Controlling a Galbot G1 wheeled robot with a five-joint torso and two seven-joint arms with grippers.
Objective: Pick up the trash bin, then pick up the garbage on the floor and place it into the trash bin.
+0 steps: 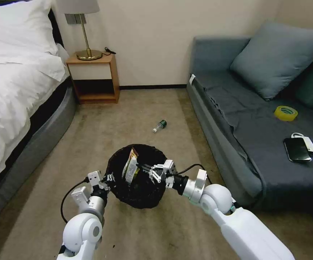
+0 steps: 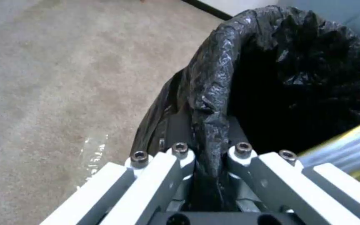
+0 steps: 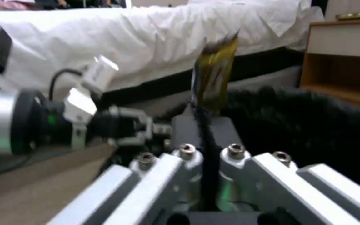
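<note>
The bin [image 1: 136,180], lined with a glossy black bag, sits between the two grippers over the carpet [image 1: 134,108], in front of the robot. The left gripper [image 1: 107,179] is clenched on the bin's left rim; the left wrist view shows its fingers [image 2: 180,150] pinching a fold of the bag [image 2: 213,103]. The right gripper [image 1: 145,169] reaches over the bin's mouth from the right and grasps a yellow wrapper [image 1: 131,166], which stands upright inside the opening. In the right wrist view the wrapper [image 3: 215,75] rises from between the closed fingers [image 3: 188,150], with the bin's dark rim [image 3: 305,118] just beside it and the left gripper [image 3: 159,129] farther off. A small bottle [image 1: 160,126] with a white cap and a green label lies on the carpet beyond the bin, well apart from it, between the bed [image 1: 15,94] and the sofa [image 1: 257,119]. A yellow tape roll [image 1: 285,113] and a black phone [image 1: 297,149] rest on the sofa seat.
</note>
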